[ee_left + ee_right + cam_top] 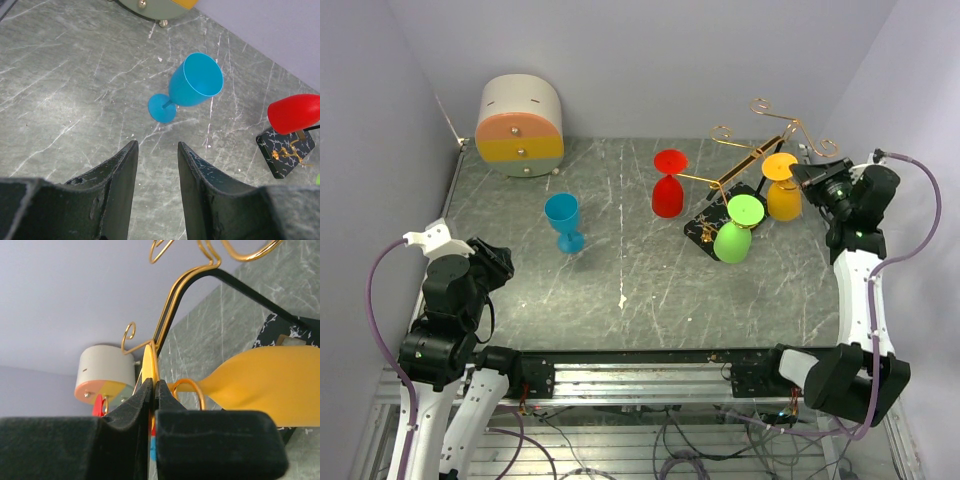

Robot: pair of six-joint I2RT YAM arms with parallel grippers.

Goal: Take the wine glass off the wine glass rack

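**Right claw clamped on the yellow wine glass, which hangs on the rack**

We see the right claw (153, 385) pinched tight, edge-on, on the thin foot of the yellow wine glass (783, 195). The glass hangs bowl-down from the wine glass rack (740, 178), so its long axis drops straight beneath the fingertips. The wire arm carrying it runs ahead of the claw toward the post, so we judge the glass must slide back toward the claw's own side. The left claw (157, 144), its 2 fingers apart, sits well apart over the worktop (620, 260), with a blue glass (195, 82) just ahead.
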